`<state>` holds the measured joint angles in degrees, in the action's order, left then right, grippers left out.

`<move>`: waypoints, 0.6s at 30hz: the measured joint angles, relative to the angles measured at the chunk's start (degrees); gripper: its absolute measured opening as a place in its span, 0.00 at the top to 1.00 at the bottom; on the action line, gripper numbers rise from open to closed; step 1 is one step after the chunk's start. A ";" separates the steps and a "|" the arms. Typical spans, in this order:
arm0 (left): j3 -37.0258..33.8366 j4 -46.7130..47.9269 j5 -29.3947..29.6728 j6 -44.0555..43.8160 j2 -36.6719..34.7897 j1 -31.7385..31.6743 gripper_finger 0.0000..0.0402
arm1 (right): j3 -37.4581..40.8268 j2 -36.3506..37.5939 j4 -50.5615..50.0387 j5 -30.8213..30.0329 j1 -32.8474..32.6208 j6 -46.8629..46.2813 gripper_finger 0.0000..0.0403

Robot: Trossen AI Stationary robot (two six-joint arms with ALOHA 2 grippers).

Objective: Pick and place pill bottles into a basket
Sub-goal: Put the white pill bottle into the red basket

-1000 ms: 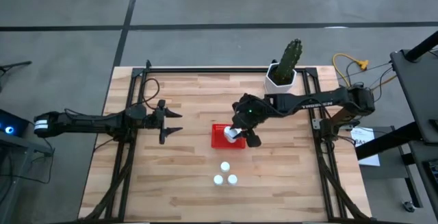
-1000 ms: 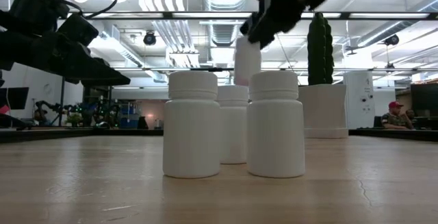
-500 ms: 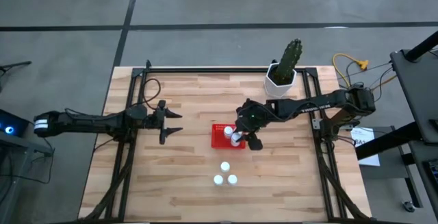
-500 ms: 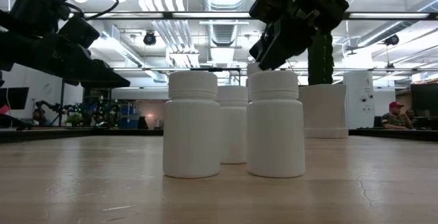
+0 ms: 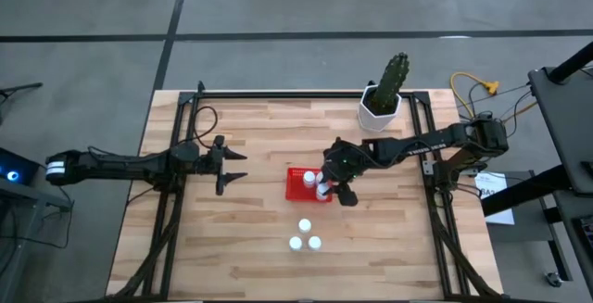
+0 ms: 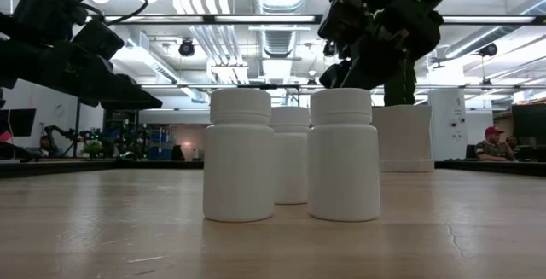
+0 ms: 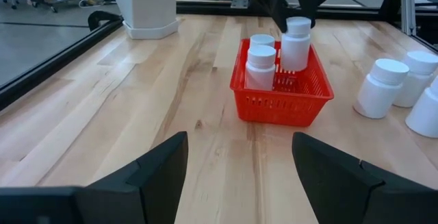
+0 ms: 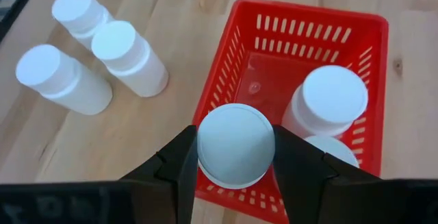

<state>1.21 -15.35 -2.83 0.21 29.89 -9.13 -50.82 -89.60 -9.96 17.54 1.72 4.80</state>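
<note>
Right wrist view: right pincer [image 8: 236, 157] clamped on small white plastic pill bottle [image 8: 236, 145], lowered into red slotted plastic basket [image 8: 226, 101] beside two bottles. Placing step; release next. Three bottles [image 5: 305, 237] loose on desk. Left pincer [image 5: 233, 164] wide open, idle.

The small red slotted plastic basket [image 7: 283, 80] sat mid-table with three white capped pill bottles [image 7: 261, 66] upright inside; three more white bottles [image 5: 304, 236] stood clustered nearby.
</note>
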 joint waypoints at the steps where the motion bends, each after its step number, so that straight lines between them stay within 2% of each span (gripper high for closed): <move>1: 0.00 0.00 0.00 0.00 0.00 0.00 0.39 | 0.38 0.00 0.65 0.00 0.00 0.04 0.64; 18: 0.00 -0.15 0.00 -0.09 -0.02 0.00 0.39 | 2.61 0.00 3.13 -0.02 0.00 0.28 0.64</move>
<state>1.21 -15.51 -2.83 0.12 29.87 -9.13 -48.21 -89.60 -6.83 17.52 1.72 5.08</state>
